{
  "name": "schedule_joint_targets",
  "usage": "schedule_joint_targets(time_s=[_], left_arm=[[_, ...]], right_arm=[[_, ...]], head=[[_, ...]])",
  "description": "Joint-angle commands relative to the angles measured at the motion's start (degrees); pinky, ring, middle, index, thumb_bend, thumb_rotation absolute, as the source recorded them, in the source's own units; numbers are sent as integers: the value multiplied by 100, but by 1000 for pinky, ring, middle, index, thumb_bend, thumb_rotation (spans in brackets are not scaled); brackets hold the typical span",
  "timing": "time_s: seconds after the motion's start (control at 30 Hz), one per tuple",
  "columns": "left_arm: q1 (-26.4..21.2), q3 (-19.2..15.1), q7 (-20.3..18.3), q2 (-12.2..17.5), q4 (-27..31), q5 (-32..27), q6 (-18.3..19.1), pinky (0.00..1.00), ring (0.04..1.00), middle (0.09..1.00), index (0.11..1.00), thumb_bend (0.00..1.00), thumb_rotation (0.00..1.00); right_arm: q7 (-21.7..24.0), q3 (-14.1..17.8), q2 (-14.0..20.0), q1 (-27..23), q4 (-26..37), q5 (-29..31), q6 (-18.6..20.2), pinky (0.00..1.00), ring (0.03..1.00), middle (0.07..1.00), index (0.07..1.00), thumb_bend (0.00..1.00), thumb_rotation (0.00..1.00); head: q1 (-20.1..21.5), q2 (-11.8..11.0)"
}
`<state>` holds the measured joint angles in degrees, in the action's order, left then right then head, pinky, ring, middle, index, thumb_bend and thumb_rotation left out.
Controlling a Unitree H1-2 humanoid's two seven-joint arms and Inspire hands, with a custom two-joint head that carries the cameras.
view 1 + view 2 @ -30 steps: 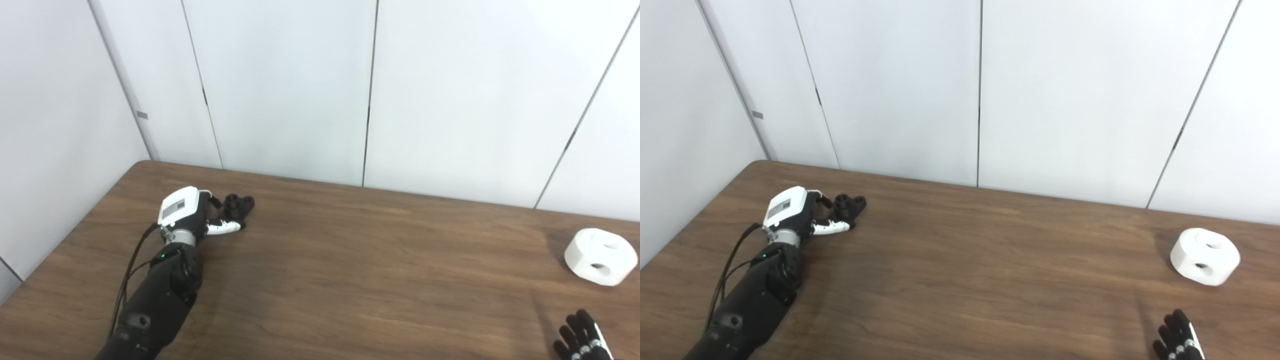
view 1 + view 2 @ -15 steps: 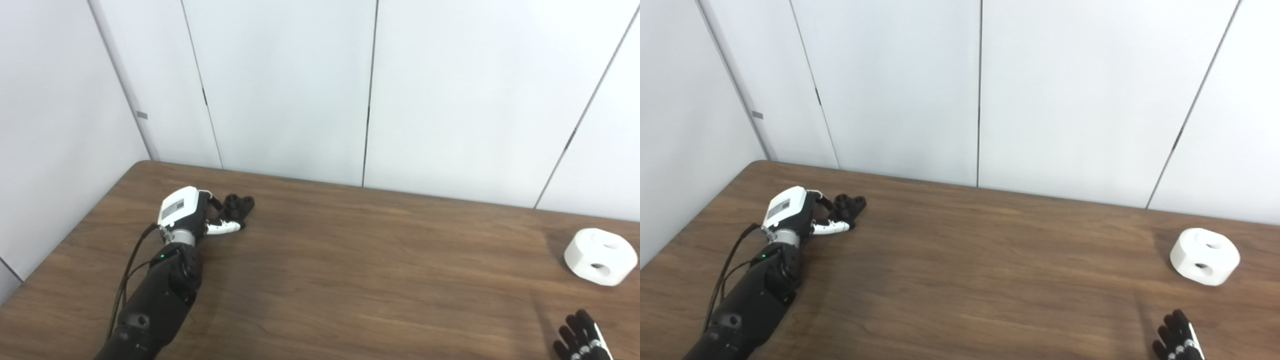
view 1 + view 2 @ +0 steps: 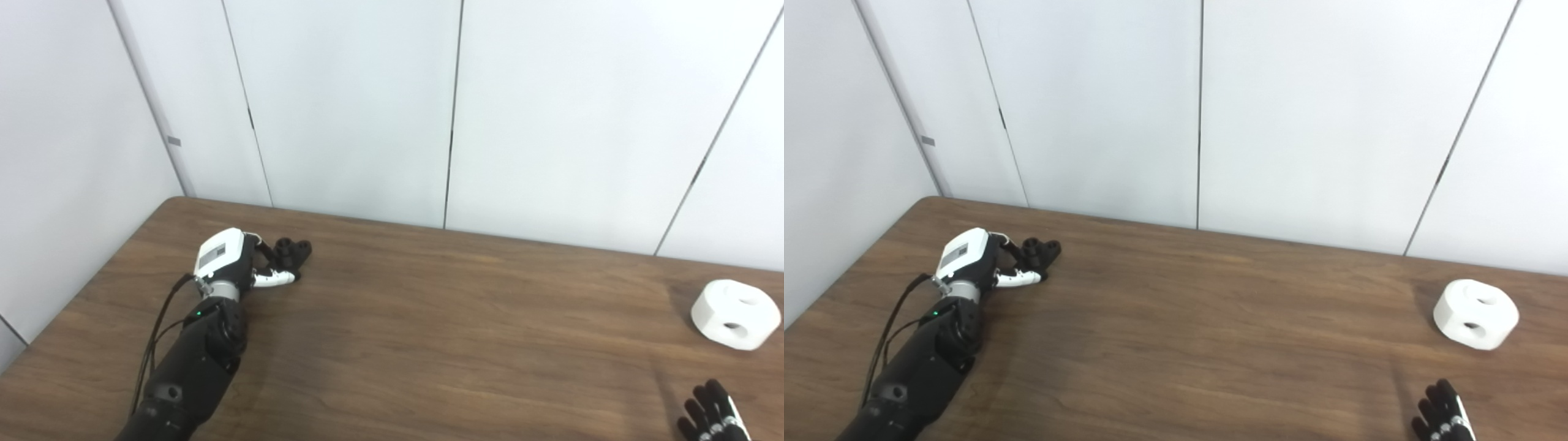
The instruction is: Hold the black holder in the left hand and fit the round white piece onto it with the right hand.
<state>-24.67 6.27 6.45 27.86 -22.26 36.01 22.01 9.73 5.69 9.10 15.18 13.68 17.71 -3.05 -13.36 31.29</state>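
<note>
Two-holed round white piece (image 3: 735,313) lies apart; left hand (image 3: 236,260) touches knobbly black holder (image 3: 291,252), grip unclear.

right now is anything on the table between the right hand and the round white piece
Nothing visible. The right hand sits at the bottom edge, near side of the round white piece, with only bare table between them. The black holder lies far off by the left hand.

Bright, even light falls from above — the white wall panels (image 3: 343,104) look washed out, without hard glare. The wooden table (image 3: 429,343) carries only soft shadows, one faint beside the round white piece (image 3: 735,313) near the right edge. Detail is slightly soft throughout — no motion blur.
</note>
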Motion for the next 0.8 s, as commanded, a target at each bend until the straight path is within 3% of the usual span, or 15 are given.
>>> schedule_joint_targets(time_s=[0.0,0.13,0.17,0.2,0.27,0.77], left_arm=[[-167,-32,75,123,76,32,-1,926,885,805,570,810,263],[-154,-71,114,101,88,-15,-28,933,887,803,545,799,243],[-152,-87,148,89,80,-35,-60,937,888,800,517,664,163],[-150,-98,170,81,72,-47,-82,938,888,796,501,595,119],[-151,-117,205,64,62,-60,-102,938,887,790,487,538,80],[-125,-166,342,6,21,-199,-251,921,863,750,480,523,50]], right_arm=[[56,-30,-7,135,0,23,3,1000,1000,1000,1000,624,939],[79,-31,5,140,7,42,-16,1000,1000,1000,1000,614,940],[95,-30,7,139,5,70,-23,1000,1000,1000,1000,610,939],[107,-29,7,138,3,91,-28,1000,1000,1000,1000,606,934],[113,-22,2,138,-1,104,-24,1000,1000,1000,1000,604,928],[150,-26,39,145,51,86,102,1000,1000,1000,1000,660,985]], head=[[-5,6],[-12,12],[-12,12],[-12,12],[-13,5],[-6,8]])
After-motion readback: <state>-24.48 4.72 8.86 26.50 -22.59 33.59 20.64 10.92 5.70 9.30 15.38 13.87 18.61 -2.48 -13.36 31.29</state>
